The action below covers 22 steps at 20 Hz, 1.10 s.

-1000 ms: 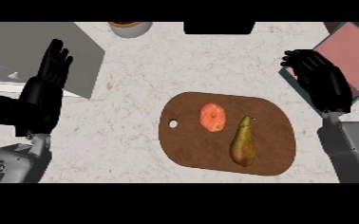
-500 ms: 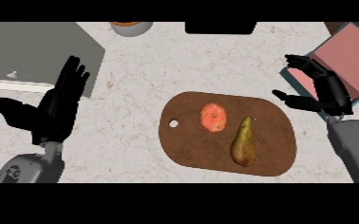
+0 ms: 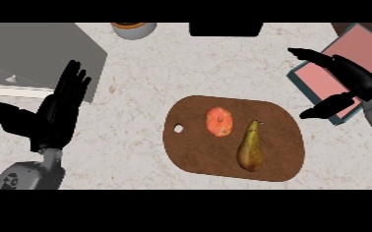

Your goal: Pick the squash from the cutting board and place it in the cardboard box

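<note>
A brown cutting board (image 3: 280, 164) lies right of centre in the head view. On it are an orange, round, ribbed item (image 3: 219, 122) and an olive-brown pear-shaped item (image 3: 250, 147); I cannot tell which is the squash. A grey box (image 3: 44, 54) with a pale flap sits at the upper left. My right hand (image 3: 347, 76) hovers right of the board, open, thumb spread wide from the fingers, holding nothing. My left hand (image 3: 58, 110) stands open at the left, fingers up, beside the grey box.
An open pink box with a teal rim (image 3: 320, 76) lies under my right hand at the right edge. A grey bowl with orange contents (image 3: 134, 29) and a black object (image 3: 225, 28) stand along the far edge. Speckled counter shows between box and board.
My right hand has turned, its thumb spreading away from the fingers, and stays right of the board. My left hand shifted right and down a second ago, then barely moved.
</note>
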{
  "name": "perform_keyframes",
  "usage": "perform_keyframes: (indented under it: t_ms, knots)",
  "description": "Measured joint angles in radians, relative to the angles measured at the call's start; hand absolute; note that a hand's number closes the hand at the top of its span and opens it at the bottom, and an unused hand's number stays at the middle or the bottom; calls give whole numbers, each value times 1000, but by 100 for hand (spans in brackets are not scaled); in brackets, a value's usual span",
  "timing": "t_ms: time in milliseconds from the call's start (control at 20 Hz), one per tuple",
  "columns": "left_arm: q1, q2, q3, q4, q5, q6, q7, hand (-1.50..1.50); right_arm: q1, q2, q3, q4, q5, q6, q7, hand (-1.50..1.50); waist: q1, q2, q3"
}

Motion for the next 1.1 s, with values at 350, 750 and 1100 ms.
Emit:
perform_keyframes:
  t_ms: [350, 750, 1100]
  knots:
    - [37, -10, 19, -29, -10, -15, 3, 0, -57, 32, 12, -162, -57, 167, 269, -150, -7, -1, 1]
    - [40, -51, 39, -6, -46, -44, -7, 0, -36, 157, -12, -330, -59, 191, 479, -150, -9, 1, 2]
    - [39, -78, 58, -31, -85, -53, 24, 0, 9, 243, -23, -377, 26, 203, 584, -150, -8, 2, 2]
